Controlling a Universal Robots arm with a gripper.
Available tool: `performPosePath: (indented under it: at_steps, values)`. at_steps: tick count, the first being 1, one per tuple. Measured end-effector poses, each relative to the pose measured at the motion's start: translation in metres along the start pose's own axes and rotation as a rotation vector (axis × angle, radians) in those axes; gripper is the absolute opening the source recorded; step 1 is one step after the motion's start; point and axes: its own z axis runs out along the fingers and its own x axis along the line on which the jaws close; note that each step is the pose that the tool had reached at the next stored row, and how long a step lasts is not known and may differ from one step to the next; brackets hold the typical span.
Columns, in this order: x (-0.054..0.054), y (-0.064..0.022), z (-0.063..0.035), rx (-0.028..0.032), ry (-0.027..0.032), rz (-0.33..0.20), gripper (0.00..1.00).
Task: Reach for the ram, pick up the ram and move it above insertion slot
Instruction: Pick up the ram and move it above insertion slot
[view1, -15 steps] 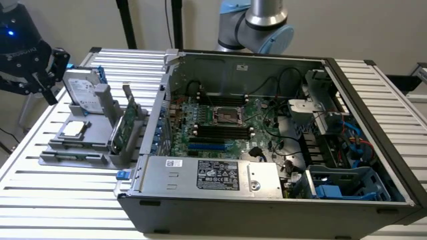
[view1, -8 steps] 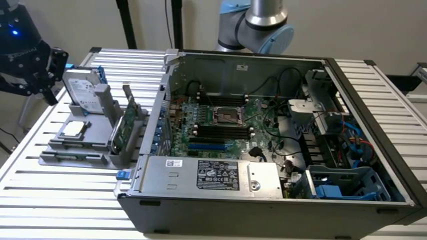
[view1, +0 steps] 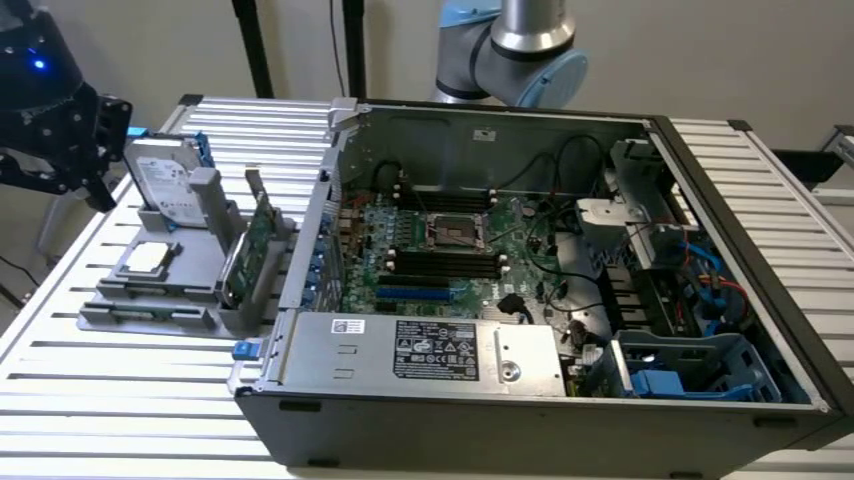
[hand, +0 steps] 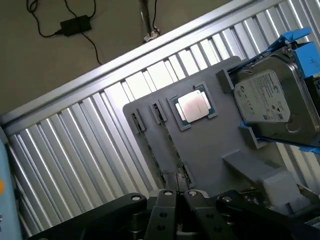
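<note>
Slatted table (hand: 75, 150), closed tool (hand: 176, 196), perhaps beige floor (hand: 55, 75)

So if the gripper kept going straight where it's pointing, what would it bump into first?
Probably the grey tray, around the end of its two narrow slots, which lie just ahead of the shut gripper in the wrist view. Depth is hard to judge, so that's a best guess.
</note>
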Motion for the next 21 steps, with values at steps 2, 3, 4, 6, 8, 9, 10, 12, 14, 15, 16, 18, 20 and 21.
performPosePath:
  at_steps: [2,3,4,6,8,9,10,12,14,15,16,18,20,21]
  values:
    - [0.0,0.0,0.0003,0.0001,0.0013,-0.036,0.11]
    - [0.0,0.0,0.0006,0.0003,0.002,-0.055,0.11]
    - [0.0,0.0,0.0008,0.0005,0.0027,-0.073,0.11]
    - [0.0,0.0,0.0013,0.0011,0.0038,-0.109,0.11]
    - [0.0,-0.0001,0.0019,0.002,0.0048,-0.145,0.11]
    - [0.0,-0.0001,0.0021,0.0025,0.0054,-0.164,0.11]
    - [0.0,-0.0001,0.0025,0.003,0.0058,-0.181,0.11]
    - [0.0,-0.0001,0.003,0.0044,0.0066,-0.218,0.11]
    - [0.0,-0.0001,0.0036,0.0065,0.0074,-0.255,0.11]
    - [0.0,-0.0001,0.004,0.0076,0.0076,-0.273,0.11]
    - [0.0,-0.0002,0.0043,0.0091,0.0078,-0.291,0.11]
    - [0.0003,-0.0003,0.0049,0.0131,0.0075,-0.321,0.11]
    - [0.0014,-0.0008,0.005,0.0132,0.0075,-0.324,0.11]
    - [0.0018,-0.001,0.005,0.0132,0.0075,-0.324,0.11]
